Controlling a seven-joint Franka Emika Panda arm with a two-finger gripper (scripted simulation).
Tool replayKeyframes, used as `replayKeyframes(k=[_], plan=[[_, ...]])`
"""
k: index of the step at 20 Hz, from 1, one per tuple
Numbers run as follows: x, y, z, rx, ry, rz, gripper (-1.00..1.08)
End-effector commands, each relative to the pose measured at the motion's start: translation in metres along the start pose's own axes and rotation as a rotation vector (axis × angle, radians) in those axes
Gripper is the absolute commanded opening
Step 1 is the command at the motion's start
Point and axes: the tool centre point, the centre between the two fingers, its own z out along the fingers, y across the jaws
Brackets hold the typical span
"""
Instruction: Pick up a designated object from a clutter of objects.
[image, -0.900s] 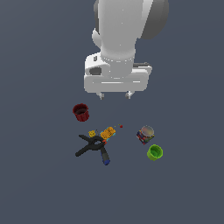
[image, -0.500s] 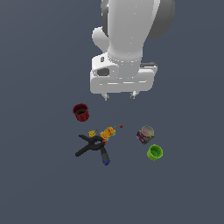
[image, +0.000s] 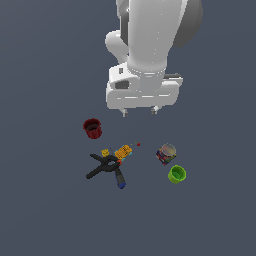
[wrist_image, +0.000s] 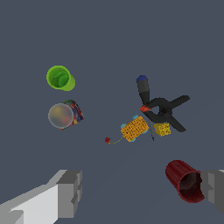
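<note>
Orange-yellow studded block (wrist_image: 134, 129), smaller orange-yellow cube (wrist_image: 162, 129), black clamp (wrist_image: 165, 111), dark red cup (wrist_image: 187, 181), green cup (wrist_image: 60, 78), multicoloured printed can (wrist_image: 65, 115), slate-grey surface (wrist_image: 109, 43).

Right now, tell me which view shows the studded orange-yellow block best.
The wrist view: the studded orange-yellow block appears large, its grid top clear, beside the black clamp. The exterior view shows it small, its studs barely resolved.

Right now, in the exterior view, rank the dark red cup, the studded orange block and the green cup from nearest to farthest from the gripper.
1. dark red cup: nearest the gripper, toward the exterior view's left.
2. studded orange block: below the gripper, mid-clutter.
3. green cup: farthest, toward the exterior view's lower right.
</note>
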Motion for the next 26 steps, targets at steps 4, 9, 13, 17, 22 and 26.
replayKeyframes(k=[4,9,13,17,22,26], plan=[[0.003,0.001,0.018,0.006,0.002,0.063,1.00],[0.006,0.003,0.045,0.015,0.005,0.159,1.00],[0.008,0.006,0.073,0.024,0.007,0.264,1.00],[0.007,0.009,0.105,0.031,0.009,0.382,1.00],[0.004,0.013,0.144,0.038,0.012,0.532,1.00],[-0.002,0.017,0.174,0.042,0.014,0.652,1.00]])
